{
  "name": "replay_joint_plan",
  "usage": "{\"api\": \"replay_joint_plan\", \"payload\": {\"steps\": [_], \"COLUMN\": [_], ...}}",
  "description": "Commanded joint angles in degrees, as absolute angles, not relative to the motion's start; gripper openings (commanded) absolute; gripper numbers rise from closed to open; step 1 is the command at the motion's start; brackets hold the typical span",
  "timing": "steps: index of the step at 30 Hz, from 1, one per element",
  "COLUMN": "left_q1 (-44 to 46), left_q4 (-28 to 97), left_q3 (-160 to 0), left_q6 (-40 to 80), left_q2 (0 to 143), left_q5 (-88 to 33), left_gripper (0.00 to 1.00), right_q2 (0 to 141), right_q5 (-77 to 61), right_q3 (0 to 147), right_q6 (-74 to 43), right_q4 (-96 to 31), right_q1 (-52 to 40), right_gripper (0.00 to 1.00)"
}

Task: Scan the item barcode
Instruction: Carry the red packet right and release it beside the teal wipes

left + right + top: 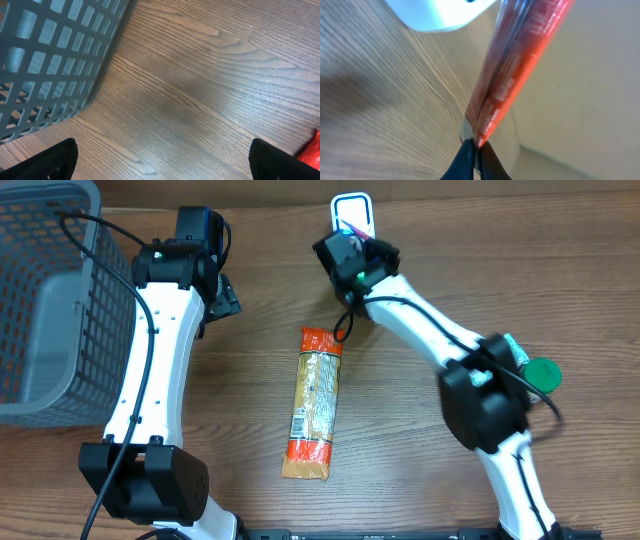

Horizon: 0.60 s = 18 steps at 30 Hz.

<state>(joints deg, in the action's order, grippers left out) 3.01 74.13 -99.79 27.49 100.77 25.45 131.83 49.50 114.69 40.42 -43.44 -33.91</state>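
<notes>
**Item 1.** Red packet (510, 75): thin, glossy, printed. You find it lifted off the table (420, 480) at the far middle edge. The right gripper (474, 150) pinches its lower edge, fingers clamped together on it. Its upper end rises beside the white device (440, 12), which shows a blue rim from overhead; you cannot tell whether the two touch.

**Item 2.** Long packet (315, 402): orange ends, yellow middle. It lies flat at the table's centre, on the near side of the right gripper and apart from both arms.

**Item 3.** Left gripper (162, 165): fingers wide apart with nothing between them, above bare wood just beside the grey basket (50, 300).

**Item 4.** Green cap (541, 372): you see it by the right arm's elbow, partly hidden.
</notes>
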Motion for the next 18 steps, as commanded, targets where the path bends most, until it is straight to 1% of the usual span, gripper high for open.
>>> {"api": "replay_joint_plan", "payload": {"steps": [1,5,11,14,18], "left_q1": [3.4,3.4,3.4,3.4,3.4], "left_q4": [74.1,74.1,74.1,74.1,74.1], "left_q3": [-100.5,-100.5,-100.5,-100.5,-100.5], "left_q6": [27.7,27.7,27.7,27.7,27.7], "left_q2": [100.4,100.4,100.4,100.4,100.4], "left_q5": [25.4,25.4,25.4,25.4,25.4], "left_gripper": [1.0,1.0,1.0,1.0,1.0], "right_q2": [119.5,112.8,110.9,111.1,111.1], "right_q5": [42.5,33.4,16.6,14.3,14.5], "right_q3": [115.5,115.5,115.3,112.7,106.0], "right_q6": [19.7,2.8,-14.8,-19.0,-19.8], "right_q4": [-50.5,-64.8,-85.4,-91.0,-91.4], "right_q1": [-33.3,-31.4,-25.4,-23.1,-22.1], "right_gripper": [0.04,0.04,0.04,0.04,0.04]}}
